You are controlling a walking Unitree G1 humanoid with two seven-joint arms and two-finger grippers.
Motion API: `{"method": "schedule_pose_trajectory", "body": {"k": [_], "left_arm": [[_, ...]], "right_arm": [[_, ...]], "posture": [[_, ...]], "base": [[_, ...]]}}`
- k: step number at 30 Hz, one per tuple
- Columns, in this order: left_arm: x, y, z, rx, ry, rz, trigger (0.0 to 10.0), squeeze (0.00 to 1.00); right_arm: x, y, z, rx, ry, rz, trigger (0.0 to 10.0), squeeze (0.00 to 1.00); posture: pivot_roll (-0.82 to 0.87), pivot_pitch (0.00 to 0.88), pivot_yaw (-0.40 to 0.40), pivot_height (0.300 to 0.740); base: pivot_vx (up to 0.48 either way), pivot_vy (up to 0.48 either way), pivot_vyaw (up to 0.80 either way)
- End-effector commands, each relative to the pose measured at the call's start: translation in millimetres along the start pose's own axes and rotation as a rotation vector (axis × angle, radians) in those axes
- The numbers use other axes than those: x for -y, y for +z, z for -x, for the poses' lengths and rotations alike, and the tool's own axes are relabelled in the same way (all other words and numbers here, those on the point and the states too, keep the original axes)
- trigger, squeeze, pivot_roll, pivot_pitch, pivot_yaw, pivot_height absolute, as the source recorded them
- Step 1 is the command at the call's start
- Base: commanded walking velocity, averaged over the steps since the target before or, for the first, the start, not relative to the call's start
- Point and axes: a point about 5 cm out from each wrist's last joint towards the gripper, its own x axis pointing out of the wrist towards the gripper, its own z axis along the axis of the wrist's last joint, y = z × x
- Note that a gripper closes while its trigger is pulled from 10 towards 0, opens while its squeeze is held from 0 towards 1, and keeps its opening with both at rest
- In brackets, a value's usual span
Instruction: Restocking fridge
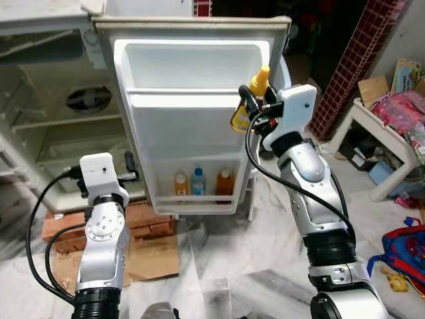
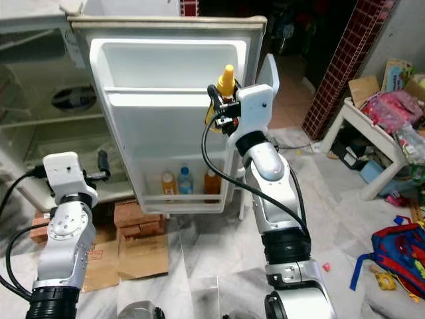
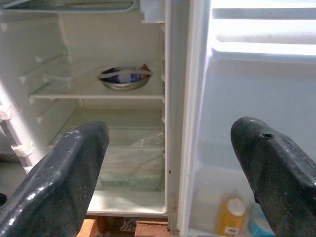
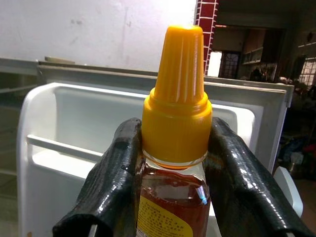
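Item in hand: honey bottle (image 4: 174, 148), amber contents, orange cone cap, clamped upright just under the cap by the two black fingers (image 4: 116, 180) of the right gripper (image 1: 255, 106). Just ahead of that gripper and slightly below it: the fridge door's (image 1: 192, 119) top shelf rail (image 1: 182, 100), bare, the likely place to set the bottle (a judgement from the raised arm). To do it well, lift the base over the rail, keep the bottle vertical, lower until it stands, then let go. Lower beyond: bottom door shelf with three bottles (image 1: 199, 182). Left gripper (image 3: 168, 163): fingers spread, holding nothing, low beside the door's inner edge; past it, the fridge cabinet (image 3: 98, 98) with a metal bowl (image 3: 124, 77) with a packet in it on a shelf.
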Motion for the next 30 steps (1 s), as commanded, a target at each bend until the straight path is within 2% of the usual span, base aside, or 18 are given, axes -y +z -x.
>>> {"method": "schedule_pose_trajectory", "body": {"k": [1, 4, 11, 15, 30], "left_arm": [[-1.2, 1.6, -2.1, 0.007, 0.0, -0.014, 10.0, 0.0], [-0.9, 1.5, -2.4, 0.009, -0.001, -0.011, 10.0, 0.0], [0.4, 1.6, -2.2, 0.009, 0.0, -0.016, 10.0, 0.0], [1.0, 3.3, -1.4, 0.028, -0.017, -0.02, 10.0, 0.0], [1.7, 3.3, -1.3, 0.028, -0.014, -0.003, 10.0, 0.0]], "right_arm": [[-3.2, 8.4, -3.1, 0.045, 0.009, 0.005, 10.0, 0.0], [-3.0, 8.1, -3.0, 0.045, 0.005, 0.007, 10.0, 0.0], [-1.4, 9.8, -3.1, 0.059, -0.011, 0.026, 10.0, 0.0], [1.9, 15.5, -4.5, 0.09, -0.03, 0.067, 10.0, 0.0], [-1.5, 16.2, -4.5, 0.107, -0.008, 0.111, 10.0, 0.0]], "posture": [[0.04, 0.0, -0.019, 0.74], [0.04, 0.0, -0.019, 0.74], [0.04, 0.0, -0.02, 0.74], [0.04, 0.0, -0.021, 0.74], [0.04, 0.0, -0.021, 0.74]], "base": [[0.304, 0.371, 0.0], [0.304, 0.361, 0.0], [0.035, 0.0, 0.0], [0.0, 0.0, 0.0], [0.429, 0.0, 0.0]]}}
